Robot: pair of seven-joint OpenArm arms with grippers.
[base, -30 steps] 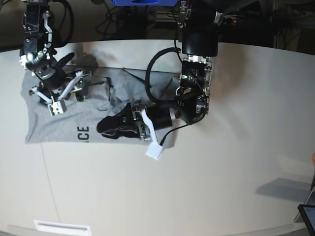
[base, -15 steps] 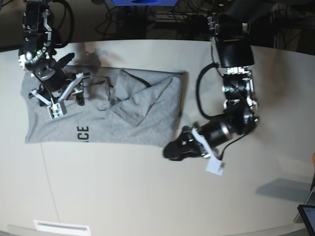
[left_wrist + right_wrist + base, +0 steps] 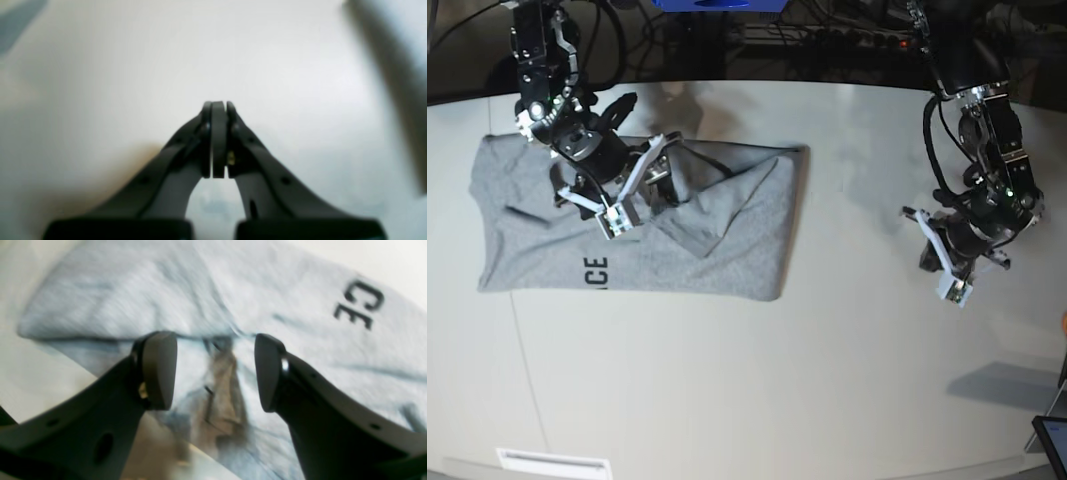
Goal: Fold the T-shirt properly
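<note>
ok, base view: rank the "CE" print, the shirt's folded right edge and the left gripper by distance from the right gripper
1. "CE" print: just below the right gripper, on the T-shirt.
2. Folded right edge: farther off, toward the table's middle.
3. Left gripper: farthest, over bare table on the far side, off the shirt.

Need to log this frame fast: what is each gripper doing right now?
Left gripper: closed, empty, over bare table.
Right gripper: open, above the T-shirt, holding nothing.
</note>
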